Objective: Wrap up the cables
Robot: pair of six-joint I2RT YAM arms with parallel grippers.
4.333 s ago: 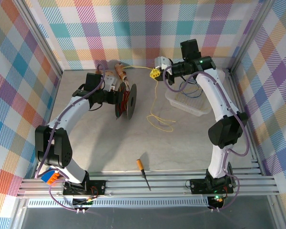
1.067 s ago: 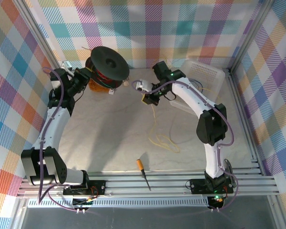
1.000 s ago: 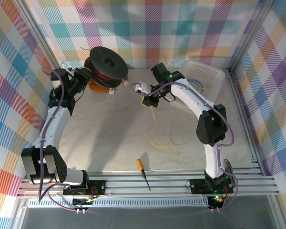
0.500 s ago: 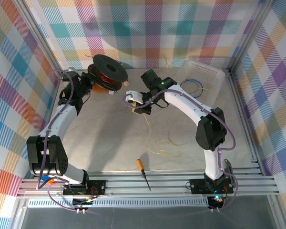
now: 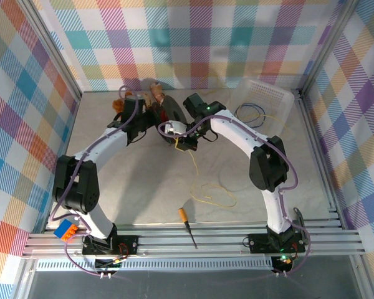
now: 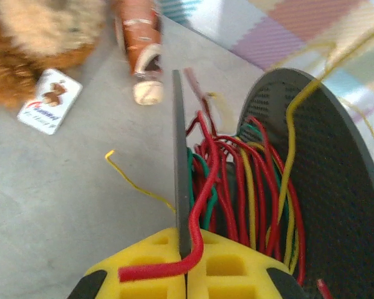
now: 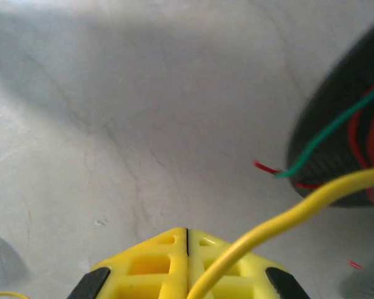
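Note:
A black spool (image 5: 172, 112) stands on edge at the back of the table, and my left gripper (image 5: 157, 117) holds it. In the left wrist view the yellow fingers (image 6: 182, 235) are shut on its thin near flange (image 6: 180, 156), with a red wire lying across them. Red, green and yellow wires are wound between the flanges. Just right of the spool, my right gripper (image 5: 182, 142) is shut (image 7: 187, 232) on a thin yellow cable (image 7: 287, 218) that runs up to the spool. Below that gripper, the cable (image 5: 193, 163) hangs to loose loops (image 5: 213, 198) on the table.
A screwdriver (image 5: 187, 225) with an orange handle lies near the front edge. A clear basket (image 5: 266, 99) with dark wires sits at the back right. Beyond the spool are a furry toy (image 6: 37, 37), a small card (image 6: 48, 110) and a brown tube (image 6: 140, 43).
My left arm has swung the spool rightward and turned it from flat to on edge. My right gripper shifted left, nearer and lower, with the cable loops trailing on the table.

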